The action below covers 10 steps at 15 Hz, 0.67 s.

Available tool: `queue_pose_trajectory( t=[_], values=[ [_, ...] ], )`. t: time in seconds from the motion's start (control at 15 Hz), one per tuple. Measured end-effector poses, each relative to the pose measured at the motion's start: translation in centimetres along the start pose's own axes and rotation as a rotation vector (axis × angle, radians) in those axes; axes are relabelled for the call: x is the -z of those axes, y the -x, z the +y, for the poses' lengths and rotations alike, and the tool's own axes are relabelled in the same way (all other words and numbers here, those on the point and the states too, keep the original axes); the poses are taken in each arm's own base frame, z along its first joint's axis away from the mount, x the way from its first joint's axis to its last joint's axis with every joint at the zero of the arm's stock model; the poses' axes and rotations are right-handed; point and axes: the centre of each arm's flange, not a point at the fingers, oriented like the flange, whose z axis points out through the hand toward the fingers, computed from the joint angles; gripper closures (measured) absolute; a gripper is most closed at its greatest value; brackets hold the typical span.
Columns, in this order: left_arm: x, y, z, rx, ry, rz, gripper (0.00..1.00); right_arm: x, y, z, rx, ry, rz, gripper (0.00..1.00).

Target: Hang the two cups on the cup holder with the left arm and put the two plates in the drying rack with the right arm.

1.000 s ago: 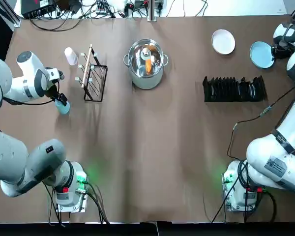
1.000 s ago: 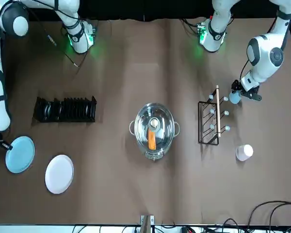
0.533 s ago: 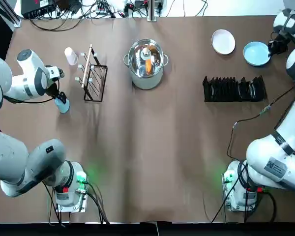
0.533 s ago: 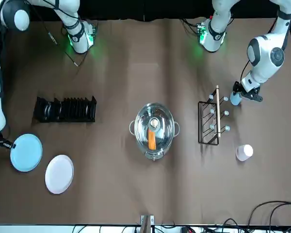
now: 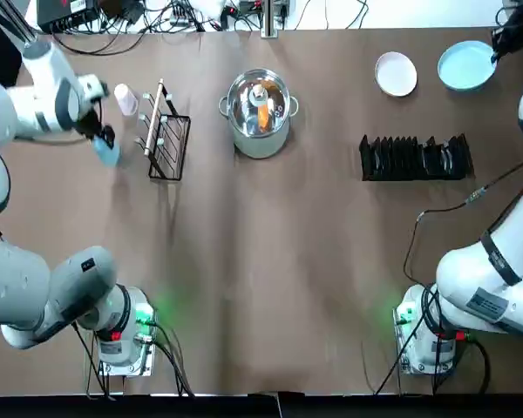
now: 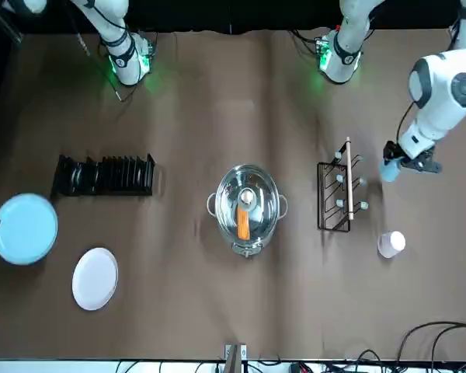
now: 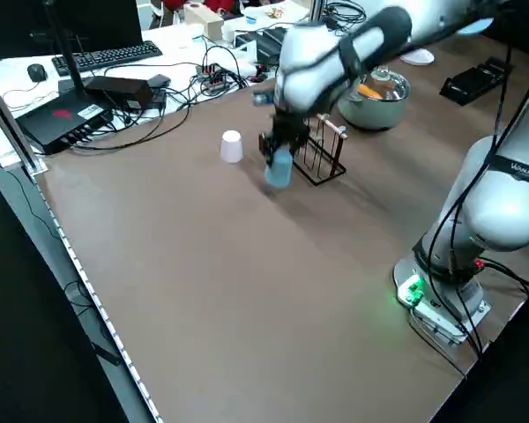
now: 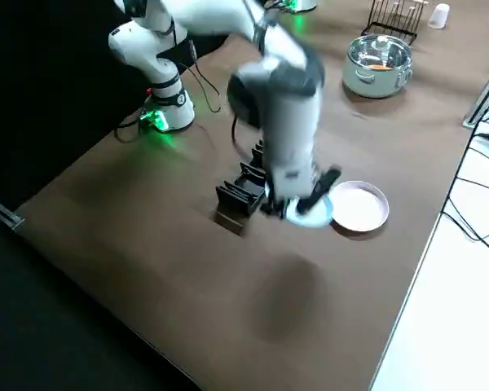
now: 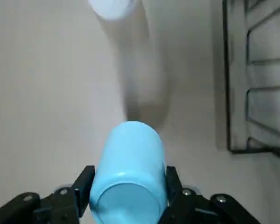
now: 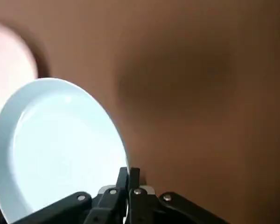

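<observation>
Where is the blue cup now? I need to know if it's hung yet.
Not yet: the blue cup is held in the left gripper, on the table's left in the top view, beside the cup holder and near the white cup.

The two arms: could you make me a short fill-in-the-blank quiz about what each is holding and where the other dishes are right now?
1. The left fingers are shut on the light blue ____.
2. The right fingers pinch the rim of the light blue ____.
3. The white plate lies flat on the ____.
4. Inside the steel pot lies something coloured ____.

Missing words: cup; plate; table; orange
</observation>
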Motion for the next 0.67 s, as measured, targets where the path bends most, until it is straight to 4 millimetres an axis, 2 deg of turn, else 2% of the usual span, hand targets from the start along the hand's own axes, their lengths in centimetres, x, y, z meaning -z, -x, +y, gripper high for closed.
queue_pose_trajectory(
  t=[0.13,0.27,0.33,0.4,0.53,0.67],
  values=[
    [5.1,-3.3,0.2,0.034,-0.002,-0.034,0.34,4.2,1.1,-4.1,0.103,0.062,-0.072,0.97],
    [10.3,-6.2,0.9,0.071,-0.001,-0.064,0.34,6.6,2.5,-7.7,0.182,0.139,-0.109,0.97],
    [14.4,-8.8,2.7,0.119,0.006,-0.082,0.34,6.5,4.4,-9.8,0.251,0.227,-0.16,0.97],
    [15.9,-9.9,3.8,0.145,0.01,-0.082,0.34,5.9,5.4,-10.4,0.286,0.274,-0.193,0.97],
    [17.6,-11.7,7.0,0.197,0.016,-0.078,0.34,4.4,7.0,-11.8,0.365,0.371,-0.256,0.97],
    [17.8,-12.9,10.7,0.241,0.022,-0.084,0.34,2.4,8.4,-13.6,0.442,0.44,-0.304,0.97]
  ],
)
